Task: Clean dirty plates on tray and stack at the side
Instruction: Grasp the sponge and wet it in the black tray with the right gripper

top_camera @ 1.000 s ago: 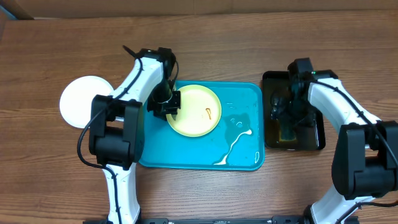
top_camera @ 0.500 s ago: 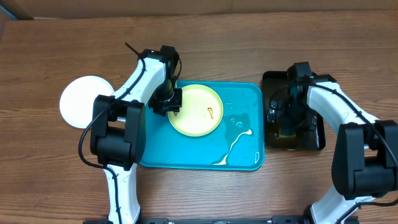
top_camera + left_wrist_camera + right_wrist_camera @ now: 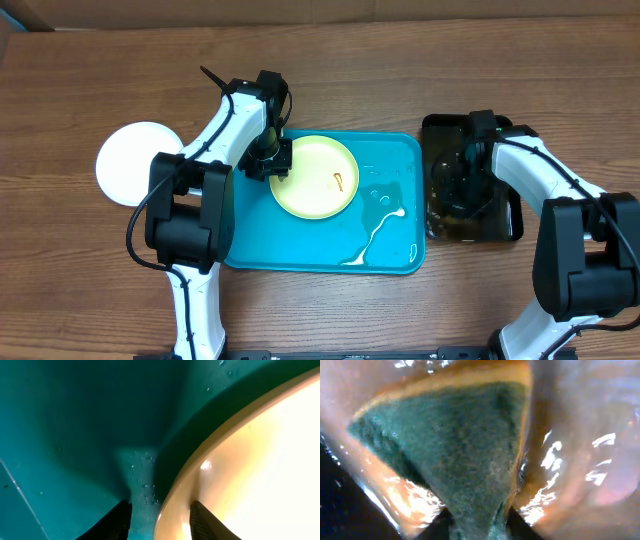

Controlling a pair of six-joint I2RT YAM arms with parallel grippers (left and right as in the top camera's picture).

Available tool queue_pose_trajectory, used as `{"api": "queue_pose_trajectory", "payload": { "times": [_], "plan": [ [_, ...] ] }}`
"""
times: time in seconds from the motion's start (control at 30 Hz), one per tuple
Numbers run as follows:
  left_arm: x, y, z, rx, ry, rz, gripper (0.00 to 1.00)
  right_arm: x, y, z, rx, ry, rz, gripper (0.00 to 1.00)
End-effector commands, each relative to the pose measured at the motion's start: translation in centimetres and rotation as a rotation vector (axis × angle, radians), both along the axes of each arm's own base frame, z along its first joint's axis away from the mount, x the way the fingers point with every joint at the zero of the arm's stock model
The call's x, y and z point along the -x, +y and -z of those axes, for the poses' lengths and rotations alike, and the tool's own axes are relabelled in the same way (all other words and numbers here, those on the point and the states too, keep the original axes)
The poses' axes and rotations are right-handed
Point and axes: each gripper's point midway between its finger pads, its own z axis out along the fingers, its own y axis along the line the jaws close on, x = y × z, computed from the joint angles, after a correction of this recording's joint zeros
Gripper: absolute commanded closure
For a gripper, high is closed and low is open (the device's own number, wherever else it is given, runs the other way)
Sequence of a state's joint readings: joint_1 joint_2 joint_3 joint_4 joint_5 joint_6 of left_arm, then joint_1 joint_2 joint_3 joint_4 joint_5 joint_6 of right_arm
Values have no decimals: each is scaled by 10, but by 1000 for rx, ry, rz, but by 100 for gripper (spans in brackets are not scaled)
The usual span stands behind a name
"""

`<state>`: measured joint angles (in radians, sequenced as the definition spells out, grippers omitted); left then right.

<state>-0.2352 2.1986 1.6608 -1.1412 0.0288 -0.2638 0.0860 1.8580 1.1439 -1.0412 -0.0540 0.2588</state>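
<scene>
A pale yellow-green plate (image 3: 315, 177) with a small brown smear (image 3: 340, 181) lies in the turquoise tray (image 3: 300, 250). My left gripper (image 3: 268, 160) is at the plate's left rim. In the left wrist view its jaws (image 3: 160, 522) stand open astride the rim (image 3: 172, 495), one finger over the tray floor and one over the plate, with a gap on the tray side. A clean white plate (image 3: 135, 165) sits on the table left of the tray. My right gripper (image 3: 458, 190) is down in the black basin (image 3: 505, 225), shut on the green-and-yellow sponge (image 3: 455, 445) in murky water.
Water drops and a white streak of liquid (image 3: 375, 235) lie on the tray's right half. The basin stands close against the tray's right side. Bare wooden table surrounds everything, and the arm bases stand at the front edge.
My right gripper, already wide open over the basin, dropped lower and closed on the sponge. My left gripper edged slightly up along the plate's rim and its jaws widened a little.
</scene>
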Motion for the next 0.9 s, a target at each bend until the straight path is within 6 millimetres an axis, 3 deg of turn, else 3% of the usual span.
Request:
{"api": "queue_pose_trajectory", "payload": {
  "times": [0.0,0.07,0.13,0.3,0.33,0.4,0.5,0.57,0.67,0.8,0.87],
  "plan": [
    [0,0,-1,-3,-3,-5,60,-20,0,-19,-12,-60,4,37],
    [0,0,-1,-2,-5,-5,63,-33,-2,-29,-11,-99,9,22],
    [-3,-1,0,2,-16,-8,71,-41,-3,-34,-1,-122,9,22],
    [-4,-2,12,14,-35,-10,76,-45,-3,-32,0,-143,9,22],
    [-4,-2,14,14,-38,-10,81,-45,-3,-32,0,-142,9,23],
    [-2,-2,20,15,-41,-9,96,-46,-3,-32,0,-145,8,31],
    [-1,-2,25,15,-43,-9,96,-48,-3,-32,-1,-153,9,67],
    [-2,-2,25,16,-47,-9,96,-47,-3,-32,-1,-152,8,74],
    [-3,-2,25,20,-49,-10,96,-47,-3,-30,-1,-151,9,73],
    [-2,-2,25,19,-46,-9,96,-44,-3,-21,-1,-155,13,43],
    [-2,-2,25,19,-46,-9,96,-42,-3,-16,-1,-153,13,39]
  ]
}}
